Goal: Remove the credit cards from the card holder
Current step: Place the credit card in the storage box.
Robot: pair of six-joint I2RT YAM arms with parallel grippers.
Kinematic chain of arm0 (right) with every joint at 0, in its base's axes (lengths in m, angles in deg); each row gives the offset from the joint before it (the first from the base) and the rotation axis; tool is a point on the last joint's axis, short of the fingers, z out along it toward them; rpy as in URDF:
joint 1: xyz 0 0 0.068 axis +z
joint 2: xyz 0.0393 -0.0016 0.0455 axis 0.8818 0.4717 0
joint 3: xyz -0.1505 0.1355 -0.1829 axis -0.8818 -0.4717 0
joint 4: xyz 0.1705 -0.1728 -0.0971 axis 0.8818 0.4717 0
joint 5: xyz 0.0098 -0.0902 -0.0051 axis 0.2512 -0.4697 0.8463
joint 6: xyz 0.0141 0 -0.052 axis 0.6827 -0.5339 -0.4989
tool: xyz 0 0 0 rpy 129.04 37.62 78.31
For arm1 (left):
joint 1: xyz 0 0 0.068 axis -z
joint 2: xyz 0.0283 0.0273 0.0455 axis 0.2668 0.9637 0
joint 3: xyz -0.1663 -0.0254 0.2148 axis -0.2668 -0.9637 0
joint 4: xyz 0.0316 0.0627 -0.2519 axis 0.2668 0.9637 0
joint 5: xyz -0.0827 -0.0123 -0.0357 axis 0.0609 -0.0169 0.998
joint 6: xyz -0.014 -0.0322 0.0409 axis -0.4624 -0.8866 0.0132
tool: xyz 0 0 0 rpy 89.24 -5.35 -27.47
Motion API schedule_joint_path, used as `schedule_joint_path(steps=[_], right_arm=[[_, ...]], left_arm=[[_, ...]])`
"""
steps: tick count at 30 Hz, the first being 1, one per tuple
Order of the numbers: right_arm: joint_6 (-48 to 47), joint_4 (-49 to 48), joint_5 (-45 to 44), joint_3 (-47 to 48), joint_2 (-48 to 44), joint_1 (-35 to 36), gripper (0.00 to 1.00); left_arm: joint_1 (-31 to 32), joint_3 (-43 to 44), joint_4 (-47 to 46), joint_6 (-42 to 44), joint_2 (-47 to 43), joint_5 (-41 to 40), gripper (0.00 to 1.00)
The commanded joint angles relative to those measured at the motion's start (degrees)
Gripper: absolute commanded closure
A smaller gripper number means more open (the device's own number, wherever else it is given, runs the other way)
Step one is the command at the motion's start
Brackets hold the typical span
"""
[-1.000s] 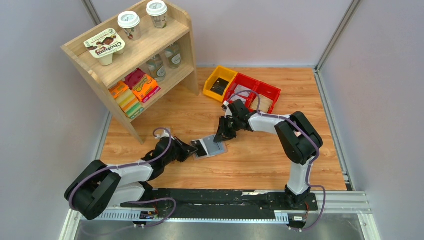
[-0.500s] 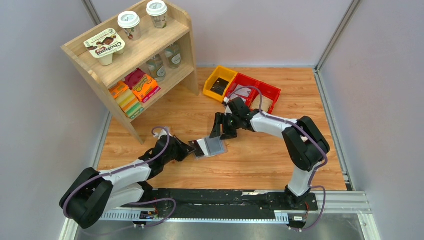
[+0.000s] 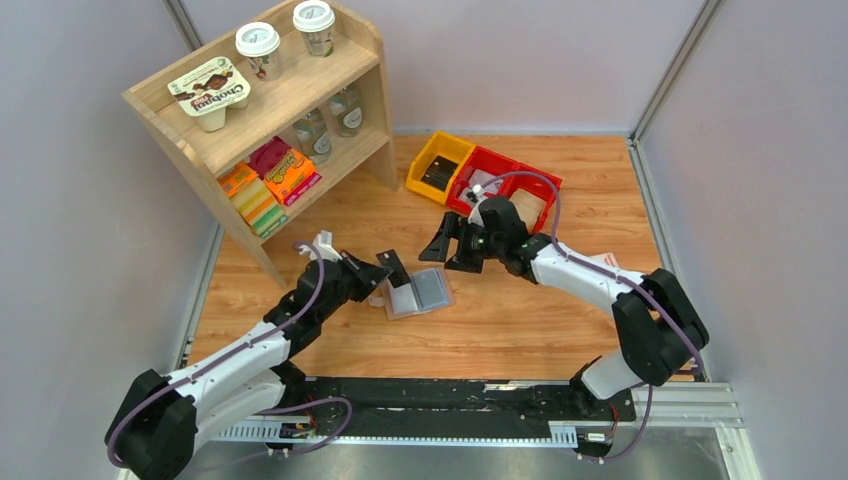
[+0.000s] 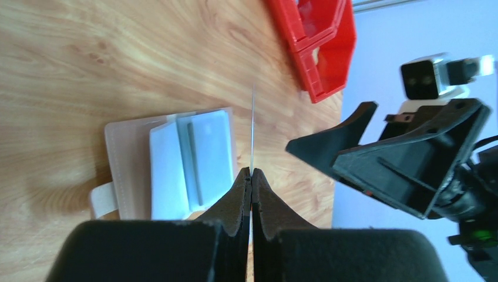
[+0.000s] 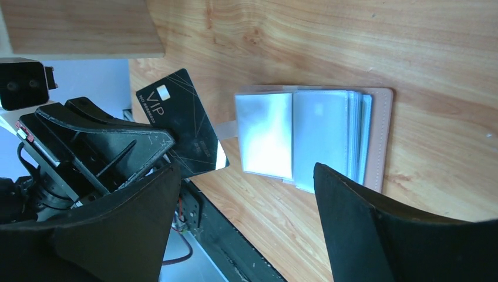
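Note:
The card holder (image 3: 420,292) lies open on the wooden table, pale blue-grey sleeves fanned out; the same holder (image 5: 317,138) fills the right wrist view and shows in the left wrist view (image 4: 176,164). My left gripper (image 3: 383,272) is shut on a black credit card (image 3: 396,266) marked VIP (image 5: 182,123), held in the air just left of the holder. In the left wrist view that card (image 4: 252,123) is edge-on, a thin line rising from the pinched tips (image 4: 251,175). My right gripper (image 3: 443,258) hangs open above the holder's far edge, with nothing between its fingers (image 5: 376,229).
A yellow bin (image 3: 438,165) and red bins (image 3: 510,185) stand at the back of the table. A wooden shelf (image 3: 265,110) with cups, bottles and boxes is at the back left. Grey walls close in both sides.
My right gripper has opened and pulled back and up from the holder. My left gripper has lifted the black card clear of the holder, up and away from it.

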Motion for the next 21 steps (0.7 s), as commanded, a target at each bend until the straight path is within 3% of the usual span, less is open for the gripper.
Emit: schedule_joint_path(steps=[1,6,12,21], right_arm=[[9.0,-14.8,1.4,-4.8,-3.6,0.5,0.14],[14.5,-25.6,4.5,-7.4,-4.3,0.5,0.19],[18.4,-35.7,6.0,-8.3,-2.7,1.0,0.31],[20.9,-40.9,6.7,-6.8,-0.6,2.5,0.49]], left_arm=[[-0.2,2.0,-6.0,-1.0,-1.1,-0.9,1.0],[-0.2,1.1,-14.6,-6.5,0.0,-0.8,1.0],[-0.2,0.9,-23.1,-12.2,2.6,-0.8,1.0],[-0.2,3.9,-27.1,-13.3,5.7,-3.6,1.0]])
